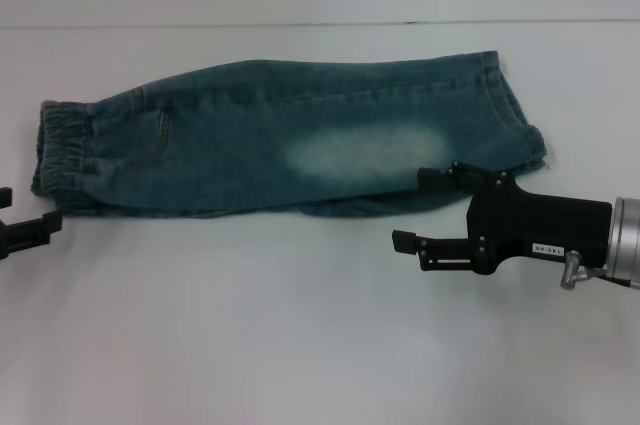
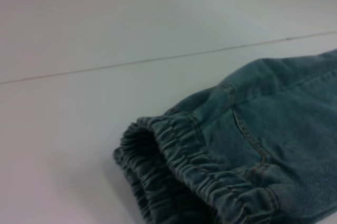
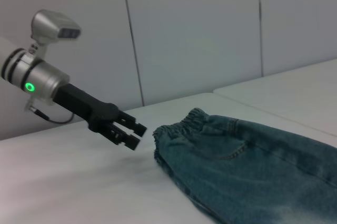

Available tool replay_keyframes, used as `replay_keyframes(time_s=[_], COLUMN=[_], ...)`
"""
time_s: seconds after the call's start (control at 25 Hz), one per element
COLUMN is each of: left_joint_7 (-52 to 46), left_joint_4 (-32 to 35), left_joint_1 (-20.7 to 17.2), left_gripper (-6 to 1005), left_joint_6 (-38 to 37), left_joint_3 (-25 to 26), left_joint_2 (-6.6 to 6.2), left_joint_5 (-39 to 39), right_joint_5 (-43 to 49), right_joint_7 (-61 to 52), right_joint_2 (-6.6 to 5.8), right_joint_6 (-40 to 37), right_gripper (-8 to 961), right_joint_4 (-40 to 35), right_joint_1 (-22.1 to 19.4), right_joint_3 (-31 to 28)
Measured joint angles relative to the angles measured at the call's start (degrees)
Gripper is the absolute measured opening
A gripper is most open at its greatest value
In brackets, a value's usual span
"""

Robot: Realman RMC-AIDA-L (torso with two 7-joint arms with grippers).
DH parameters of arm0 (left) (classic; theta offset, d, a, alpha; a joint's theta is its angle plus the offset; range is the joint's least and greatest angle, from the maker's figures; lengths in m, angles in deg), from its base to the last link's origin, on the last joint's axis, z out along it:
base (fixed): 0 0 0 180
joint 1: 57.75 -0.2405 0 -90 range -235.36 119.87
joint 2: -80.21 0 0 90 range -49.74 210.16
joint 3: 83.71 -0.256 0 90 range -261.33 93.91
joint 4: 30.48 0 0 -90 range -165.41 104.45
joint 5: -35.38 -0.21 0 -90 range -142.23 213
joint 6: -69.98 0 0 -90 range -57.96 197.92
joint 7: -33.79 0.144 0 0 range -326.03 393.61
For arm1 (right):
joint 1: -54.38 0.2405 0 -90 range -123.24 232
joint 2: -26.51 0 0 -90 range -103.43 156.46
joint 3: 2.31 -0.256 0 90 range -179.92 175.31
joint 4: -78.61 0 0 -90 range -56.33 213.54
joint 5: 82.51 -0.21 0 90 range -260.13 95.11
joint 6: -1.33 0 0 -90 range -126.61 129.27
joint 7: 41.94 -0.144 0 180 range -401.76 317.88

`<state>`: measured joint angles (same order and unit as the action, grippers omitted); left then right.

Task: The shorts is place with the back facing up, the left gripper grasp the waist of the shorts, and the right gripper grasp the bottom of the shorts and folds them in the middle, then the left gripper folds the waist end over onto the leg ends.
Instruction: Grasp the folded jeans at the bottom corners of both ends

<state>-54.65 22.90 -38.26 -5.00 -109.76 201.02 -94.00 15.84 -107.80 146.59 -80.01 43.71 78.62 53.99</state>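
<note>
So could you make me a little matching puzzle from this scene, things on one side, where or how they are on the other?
Things:
1. left claw
2. right claw
3. shorts
4. elastic waistband

Descriptions:
A. lying flat across the white table, folded lengthwise
B. open, just off the waist end, touching nothing
C. gathered and ruffled, at the robot's left end of the denim
D. open, by the leg ends, one finger over the fabric edge

Pairs: 1-B, 2-D, 3-A, 4-C

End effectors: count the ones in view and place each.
2. The left end effector sits just off the shorts' elastic waist; the right end effector is at the front edge near the leg ends.
</note>
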Motion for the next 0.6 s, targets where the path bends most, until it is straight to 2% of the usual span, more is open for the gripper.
replay_keyframes(time_s=[0.6], left_joint_7=[9.8], left_joint_4=[-3.3], left_joint_1=[2.3], left_gripper=[836], left_joint_6=[0.9], left_joint_3=[-0.4], left_joint_2=[1.7], left_joint_5=[1.3], right_joint_5=[-0.2], right_joint_7=[-1.8], right_joint_2=[-0.44], right_joint_6=[-0.4], right_gripper=[946], right_joint_4=[0.1], right_joint_1=[-0.5], right_joint_3=[-0.1])
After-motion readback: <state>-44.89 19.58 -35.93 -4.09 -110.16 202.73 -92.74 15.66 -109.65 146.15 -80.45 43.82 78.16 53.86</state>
